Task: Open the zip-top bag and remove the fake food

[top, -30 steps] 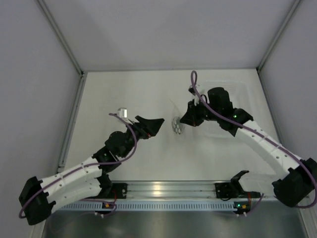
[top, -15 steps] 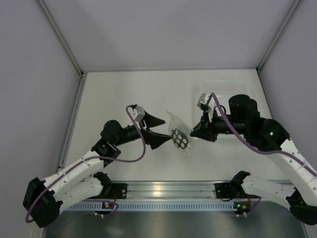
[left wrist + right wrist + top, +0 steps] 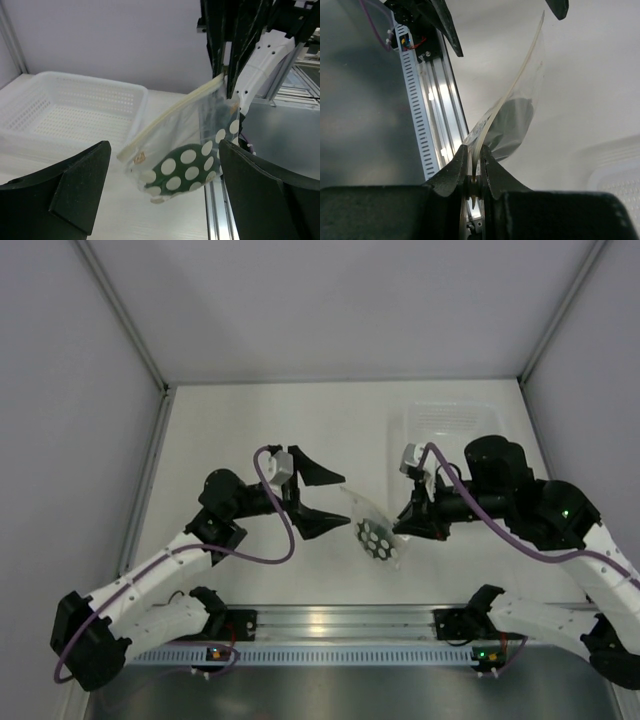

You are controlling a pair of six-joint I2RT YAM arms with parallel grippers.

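- Right tool (image 3: 473, 159) clamped on the zip-top bag's (image 3: 186, 131) zipper corner, off the counter (image 3: 250, 430).
- Left tool (image 3: 338, 500) apart, facing it.
- Fake food (image 3: 176, 174) apparently inside.

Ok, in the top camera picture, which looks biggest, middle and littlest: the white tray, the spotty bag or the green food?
1. White rigid plastic tray.
2. Crinkly clear white-spotted zip-top bag, even held up nearer the camera.
3. Dark green fake food inside it.
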